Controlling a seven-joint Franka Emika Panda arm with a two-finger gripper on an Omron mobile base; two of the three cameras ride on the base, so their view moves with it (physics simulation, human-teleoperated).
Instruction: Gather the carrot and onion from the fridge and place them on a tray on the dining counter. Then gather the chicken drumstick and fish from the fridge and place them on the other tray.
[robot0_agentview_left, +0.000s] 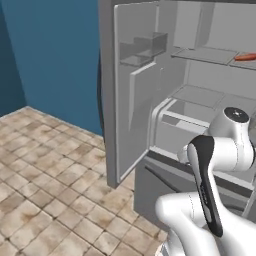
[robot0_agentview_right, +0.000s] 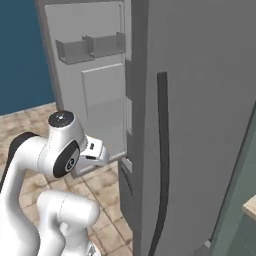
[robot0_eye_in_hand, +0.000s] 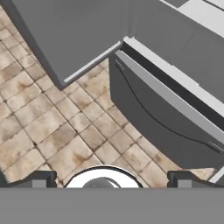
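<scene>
Standing open in front of the robot, the fridge (robot0_agentview_left: 200, 100) shows its pale grey inside in the left base view: the left door (robot0_agentview_left: 137, 95) is swung out toward the camera, with a small door bin (robot0_agentview_left: 145, 47) high on its inner face. On the upper shelf (robot0_agentview_left: 210, 55), at the far right edge of that view, lies the carrot (robot0_agentview_left: 245, 57) — an orange sliver, partly cut off by the frame. Below the shelf a lighter crisper drawer (robot0_agentview_left: 175, 127) sits inside the compartment, and under it runs the dark freezer drawer front (robot0_agentview_left: 165, 185). The onion, drumstick and fish cannot be made out in any picture.

The white arm (robot0_agentview_left: 220, 150) is folded up low before the fridge, its wrist near the bottom edge of the fresh compartment. In the right base view the same arm (robot0_agentview_right: 60, 150) bends toward the open door (robot0_agentview_right: 95, 75), beside the likewise open right door with its long dark handle (robot0_agentview_right: 162, 150).

The hand view looks down on the tiled floor (robot0_eye_in_hand: 57, 127), the lower edge of the open door (robot0_eye_in_hand: 74, 39) and the freezer drawer front (robot0_eye_in_hand: 166, 127). The gripper (robot0_eye_in_hand: 109, 181) holds nothing — its two dark fingertips (robot0_eye_in_hand: 41, 180) stand far apart at the bottom of that view, so the jaws are wide.
</scene>
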